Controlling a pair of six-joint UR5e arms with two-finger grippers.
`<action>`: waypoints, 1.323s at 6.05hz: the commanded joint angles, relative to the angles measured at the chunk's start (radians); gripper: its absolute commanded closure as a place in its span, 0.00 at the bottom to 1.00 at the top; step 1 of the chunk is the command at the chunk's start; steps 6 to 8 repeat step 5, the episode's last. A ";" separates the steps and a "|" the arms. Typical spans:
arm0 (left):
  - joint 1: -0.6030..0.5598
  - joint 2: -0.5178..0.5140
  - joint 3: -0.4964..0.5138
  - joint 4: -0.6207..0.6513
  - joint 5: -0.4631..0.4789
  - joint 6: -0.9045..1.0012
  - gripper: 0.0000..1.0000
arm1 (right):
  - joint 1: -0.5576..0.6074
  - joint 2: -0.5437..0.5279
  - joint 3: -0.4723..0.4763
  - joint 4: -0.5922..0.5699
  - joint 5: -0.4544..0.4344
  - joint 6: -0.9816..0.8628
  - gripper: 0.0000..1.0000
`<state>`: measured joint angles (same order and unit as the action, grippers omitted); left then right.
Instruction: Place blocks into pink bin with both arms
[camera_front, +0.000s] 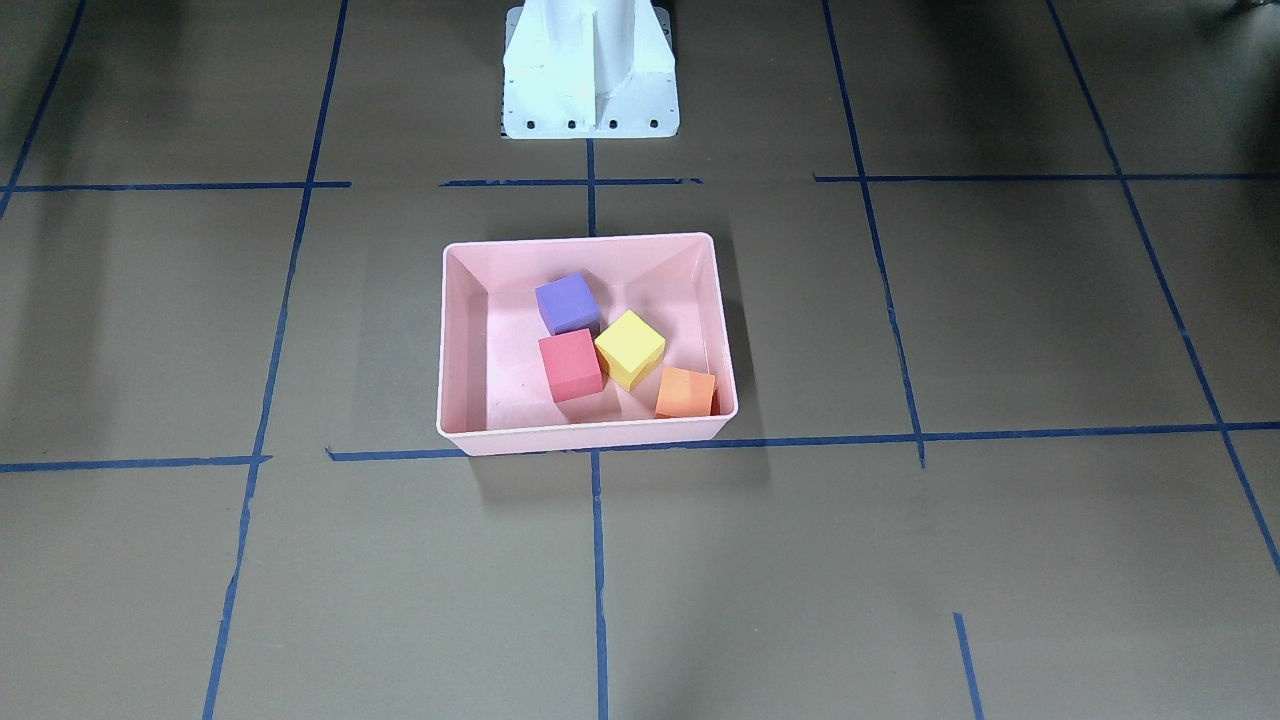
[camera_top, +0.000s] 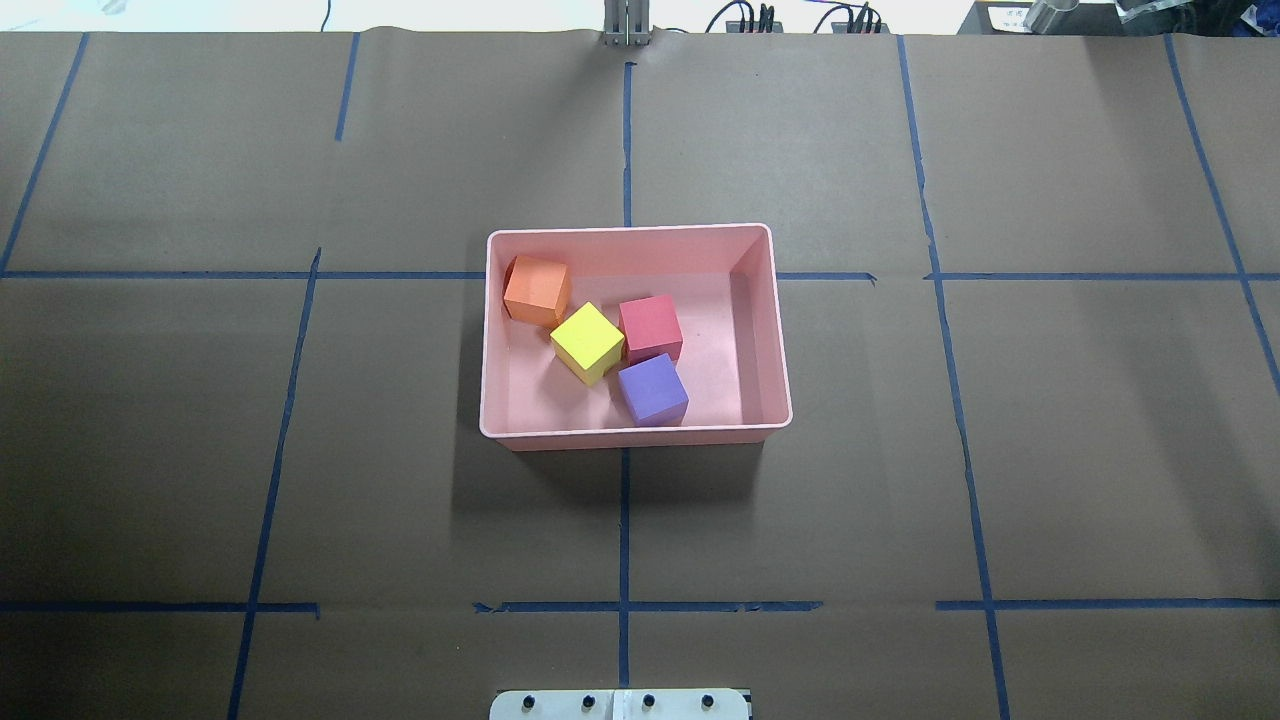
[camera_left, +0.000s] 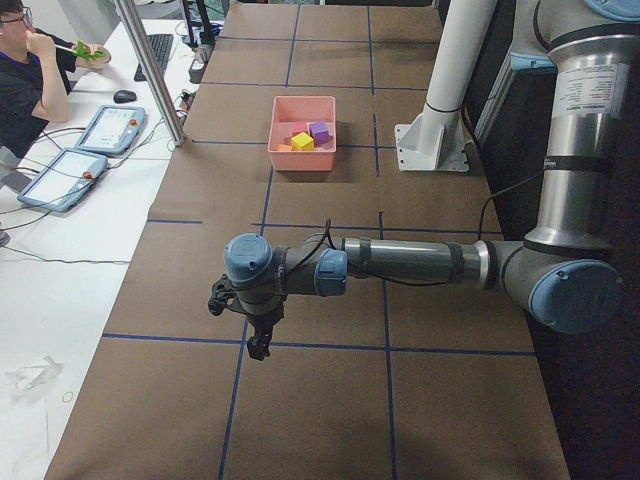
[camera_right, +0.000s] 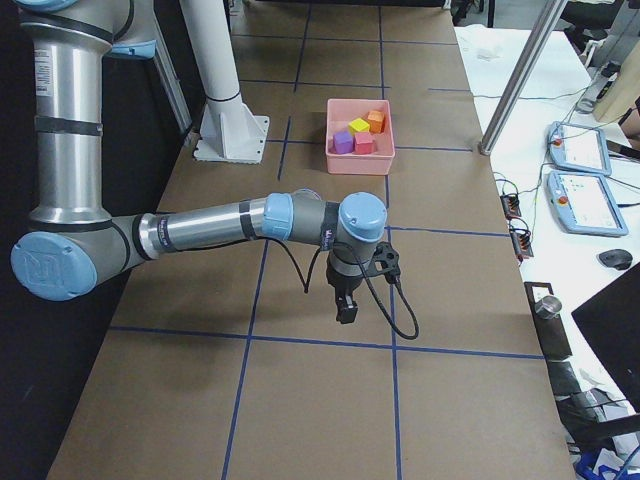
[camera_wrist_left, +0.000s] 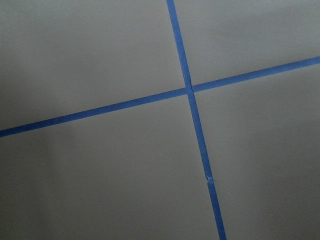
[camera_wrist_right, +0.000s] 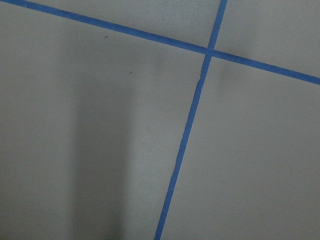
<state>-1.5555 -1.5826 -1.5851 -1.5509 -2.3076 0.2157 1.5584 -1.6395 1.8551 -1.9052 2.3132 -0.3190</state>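
All four blocks lie inside the pink bin, which sits at the middle of the overhead view; the orange block is tucked into the bin's upper-left corner, seemingly tilted against the wall; the yellow-green block sits just lower right of it, touching the red block; the purple block sits just below the red one, near the bin's lower rim. With every cube accounted for in the bin, the placing looks finished, and I judge nothing is left to collect. The left gripper hangs low over the table in the lower left of the left side view, well apart from the bin; the right gripper hangs likewise at the centre of the right side view; each shows only from the side, so I cannot tell whether its fingers are apart or together; both wrist cameras see only brown paper and crossing blue tape.
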 joint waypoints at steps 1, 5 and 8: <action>0.003 0.010 -0.012 0.000 0.001 0.004 0.00 | 0.000 0.000 -0.010 0.000 0.000 -0.002 0.00; 0.003 0.023 -0.015 -0.002 -0.003 0.004 0.00 | 0.000 0.000 -0.013 0.000 0.002 0.000 0.00; 0.003 0.023 -0.015 -0.002 -0.003 0.004 0.00 | 0.000 0.000 -0.013 0.000 0.002 0.000 0.00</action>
